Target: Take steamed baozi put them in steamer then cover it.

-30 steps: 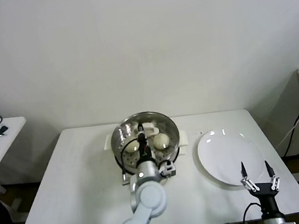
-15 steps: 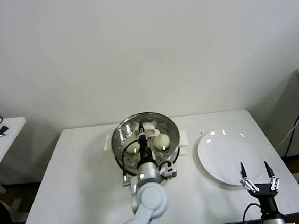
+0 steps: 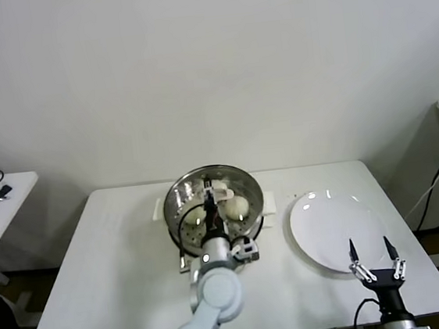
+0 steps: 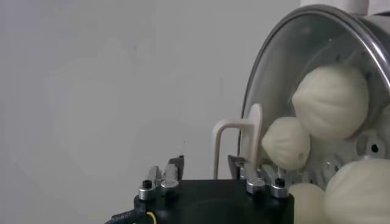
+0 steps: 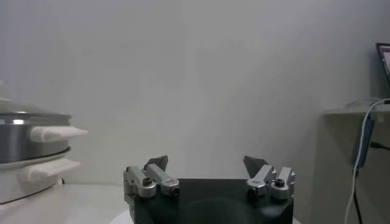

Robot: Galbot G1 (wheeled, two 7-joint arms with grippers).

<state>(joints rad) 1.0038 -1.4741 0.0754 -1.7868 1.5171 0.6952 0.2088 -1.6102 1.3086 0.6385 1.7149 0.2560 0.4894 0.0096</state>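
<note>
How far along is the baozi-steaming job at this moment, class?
Done: the baozi sit inside the steamer, the plate is bare, and the cover rests on the pot.
In hand: the left gripper sits at the cover's handle with its jaws apart, one finger on each side, apparently letting go.
Left: only drawing that arm away. The right gripper waits open near the plate.

A white table [image 3: 120,261] carries the steamer [image 3: 178,208] near its far edge at the middle, the pot standing on a white base. To the robot's right, close beside the steamer, a flat white plate [image 3: 333,235] lies on the tabletop.
</note>
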